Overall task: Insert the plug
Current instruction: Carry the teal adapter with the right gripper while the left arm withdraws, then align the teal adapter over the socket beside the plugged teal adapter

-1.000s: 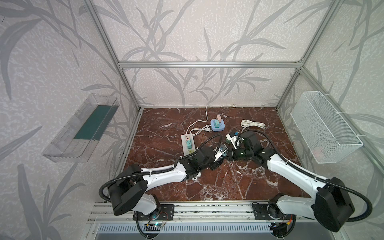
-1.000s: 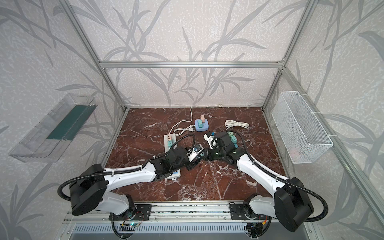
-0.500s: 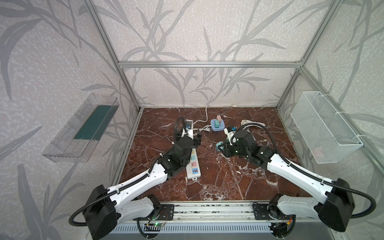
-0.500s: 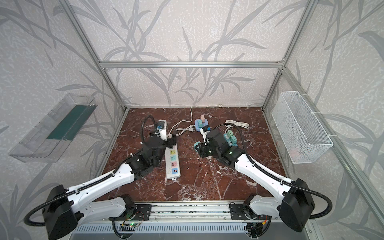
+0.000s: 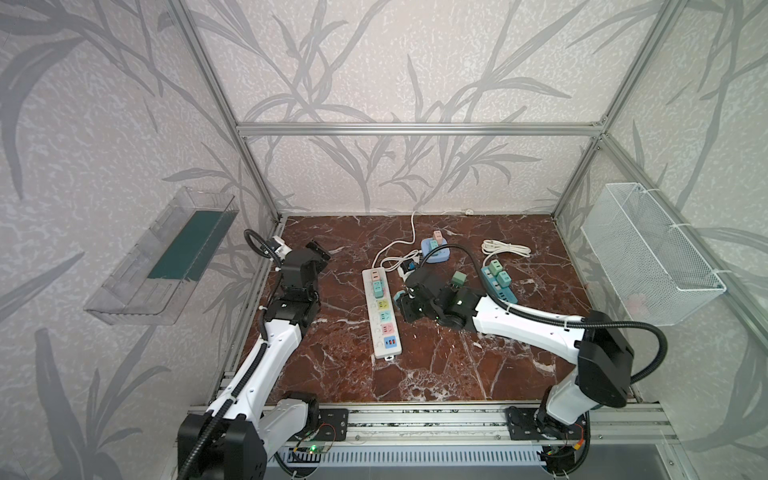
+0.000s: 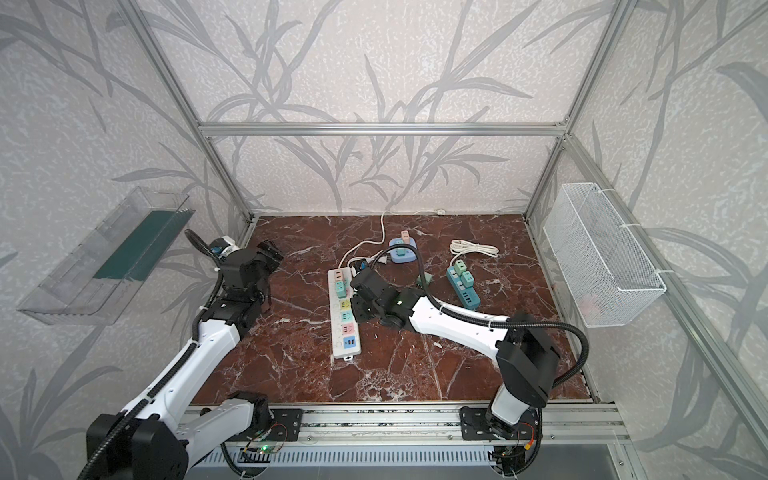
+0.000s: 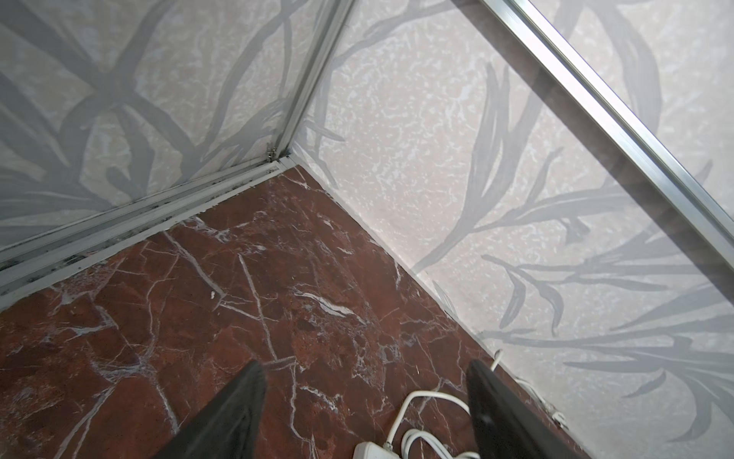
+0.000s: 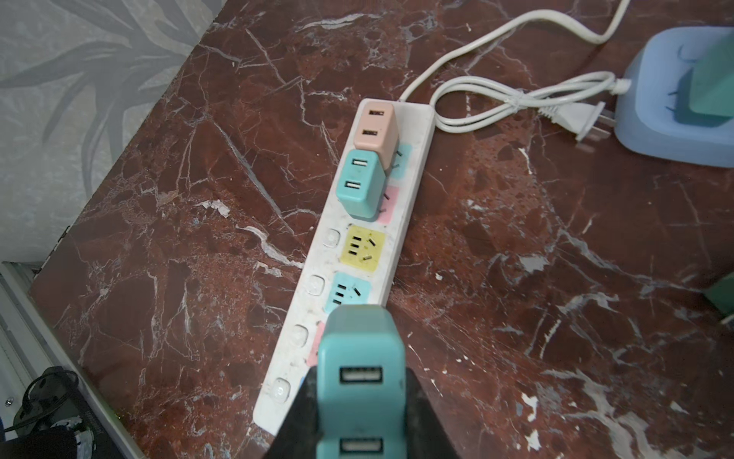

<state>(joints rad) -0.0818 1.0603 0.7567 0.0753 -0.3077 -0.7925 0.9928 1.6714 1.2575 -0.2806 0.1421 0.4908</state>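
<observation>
Red marble tabletop (image 8: 516, 278): my right gripper (image 8: 357, 397) clamps the teal two-port charger plug (image 8: 359, 345) over the white power strip (image 8: 415, 127); prongs hidden, perhaps misaligned, so pressing could skid it. My left gripper (image 7: 365, 397) gapes empty.

My left tool (image 7: 364, 367) hangs over the red marble worktop (image 7: 258, 286). Its 2 dark fingers (image 7: 234, 413) are wide apart with nothing between them. Ahead is the enclosure corner: aluminium post (image 7: 313, 75), leaf-pattern walls (image 7: 417, 167). Past the fingers, a looped white cable (image 7: 429, 393) and the end of a white power strip (image 7: 371, 451) lie on the worktop near the wall.
</observation>
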